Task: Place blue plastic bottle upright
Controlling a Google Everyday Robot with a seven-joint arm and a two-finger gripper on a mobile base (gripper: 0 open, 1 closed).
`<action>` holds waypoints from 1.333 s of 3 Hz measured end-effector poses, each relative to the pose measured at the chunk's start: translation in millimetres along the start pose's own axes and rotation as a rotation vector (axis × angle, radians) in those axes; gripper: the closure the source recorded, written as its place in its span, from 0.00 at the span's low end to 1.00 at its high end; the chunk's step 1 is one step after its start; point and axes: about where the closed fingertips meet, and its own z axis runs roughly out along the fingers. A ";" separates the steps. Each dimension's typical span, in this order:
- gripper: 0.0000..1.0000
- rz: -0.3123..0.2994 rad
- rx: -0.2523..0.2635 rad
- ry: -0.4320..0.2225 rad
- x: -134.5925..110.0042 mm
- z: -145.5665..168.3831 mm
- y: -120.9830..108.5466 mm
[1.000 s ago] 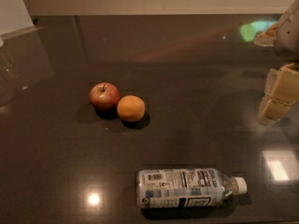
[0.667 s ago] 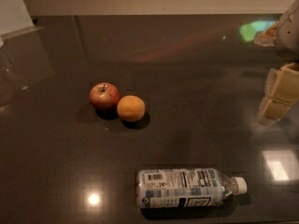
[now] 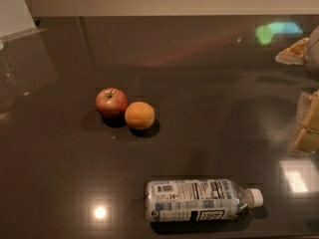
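The blue plastic bottle (image 3: 197, 200) lies on its side near the front edge of the dark glossy table (image 3: 209, 108). Its white cap (image 3: 255, 197) points right and its pale blue-and-white label faces up. My gripper (image 3: 305, 128) shows as pale yellowish parts at the right edge of the camera view. It is up and to the right of the bottle, well apart from it, and holds nothing that I can see. Part of the gripper is cut off by the frame edge.
A red apple (image 3: 111, 102) and an orange (image 3: 139, 115) sit touching each other left of the table's middle, behind the bottle. A clear container (image 3: 6, 83) stands at the far left edge. A white wall runs along the back.
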 end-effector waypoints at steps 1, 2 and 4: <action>0.00 -0.035 -0.052 -0.010 3.9 7.4 39.5; 0.00 -0.058 -0.081 -0.040 -0.7 22.7 71.8; 0.00 -0.032 -0.097 -0.106 -24.6 63.5 113.1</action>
